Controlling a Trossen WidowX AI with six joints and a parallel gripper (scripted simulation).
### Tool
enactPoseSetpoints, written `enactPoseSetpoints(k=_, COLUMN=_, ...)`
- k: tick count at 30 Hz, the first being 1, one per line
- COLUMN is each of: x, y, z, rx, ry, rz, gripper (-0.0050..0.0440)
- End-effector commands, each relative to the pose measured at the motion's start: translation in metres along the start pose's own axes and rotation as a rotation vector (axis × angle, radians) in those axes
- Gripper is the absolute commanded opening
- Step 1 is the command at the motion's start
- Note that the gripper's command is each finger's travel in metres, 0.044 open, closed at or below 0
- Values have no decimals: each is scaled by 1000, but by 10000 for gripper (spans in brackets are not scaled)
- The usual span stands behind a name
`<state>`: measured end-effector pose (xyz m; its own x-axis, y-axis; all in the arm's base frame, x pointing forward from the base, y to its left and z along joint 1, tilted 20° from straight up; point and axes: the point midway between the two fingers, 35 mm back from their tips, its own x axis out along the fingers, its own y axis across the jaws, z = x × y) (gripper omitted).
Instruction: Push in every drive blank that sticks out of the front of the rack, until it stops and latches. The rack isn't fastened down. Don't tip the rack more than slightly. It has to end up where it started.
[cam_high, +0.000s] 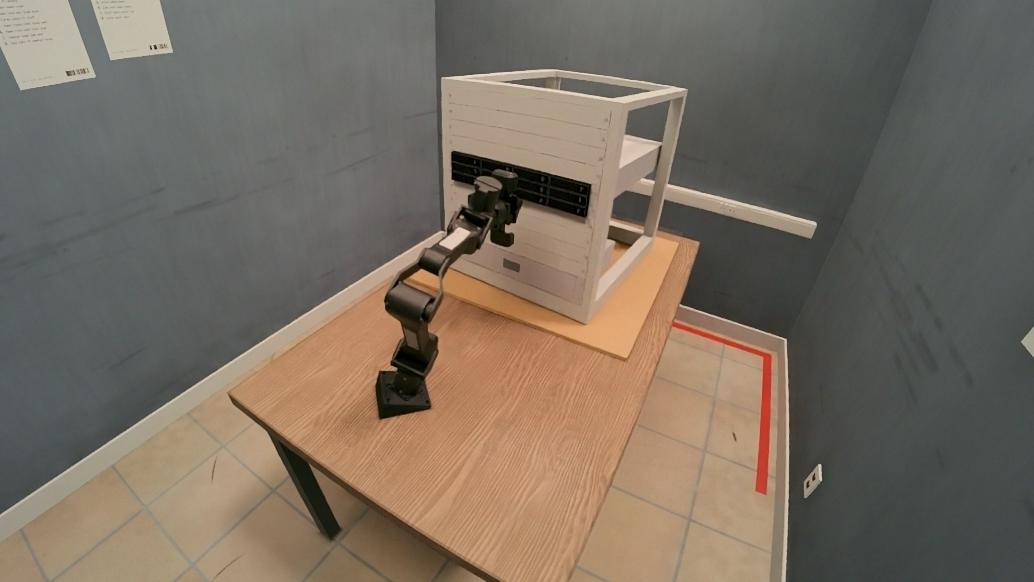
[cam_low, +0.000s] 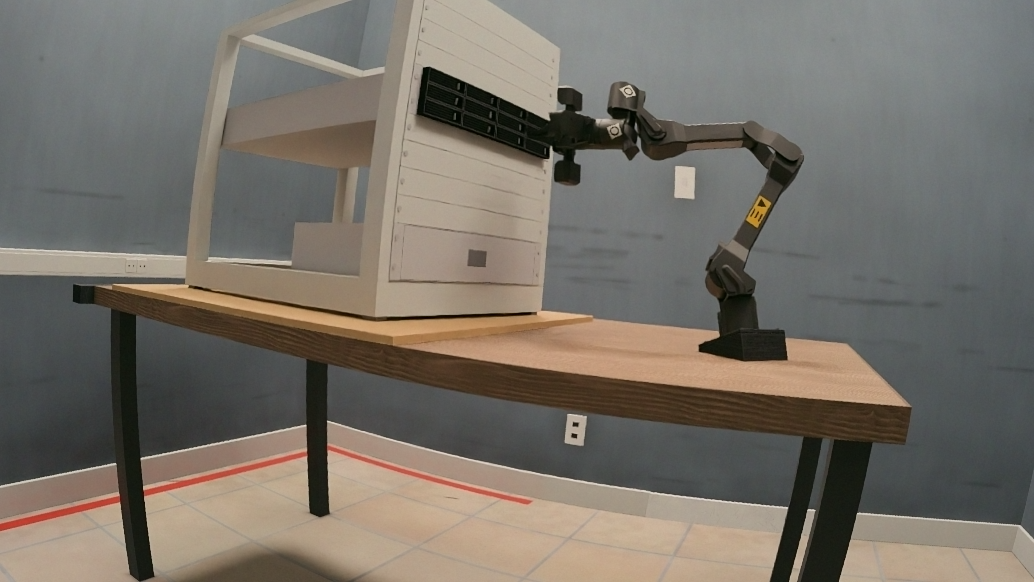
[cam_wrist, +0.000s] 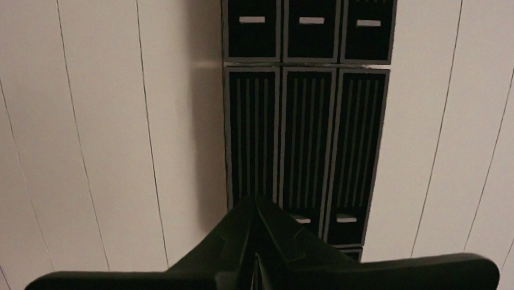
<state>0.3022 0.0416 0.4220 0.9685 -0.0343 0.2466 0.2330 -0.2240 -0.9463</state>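
Observation:
The white rack stands on a tan board at the back of the table. A black strip of drive blanks runs across its front; it also shows in the side view and runs down the middle of the wrist view. My gripper is shut and empty, its tips pressed against a blank partway along the strip. In the wrist view the joined fingertips meet the lower end of the left blank. From the side, no blank plainly juts out.
The rack rests on a tan board on a wooden table. The arm's base is bolted near the table's front left. Grey walls close in behind and beside the rack.

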Motion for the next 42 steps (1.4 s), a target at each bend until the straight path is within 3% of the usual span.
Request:
enactPoseSetpoints(k=1, x=5, y=-10, z=-3, rx=9, ry=4, rz=-24, gripper=-50)
enactPoseSetpoints(k=42, x=15, y=-11, z=-4, rx=9, ry=4, rz=-24, gripper=-50)
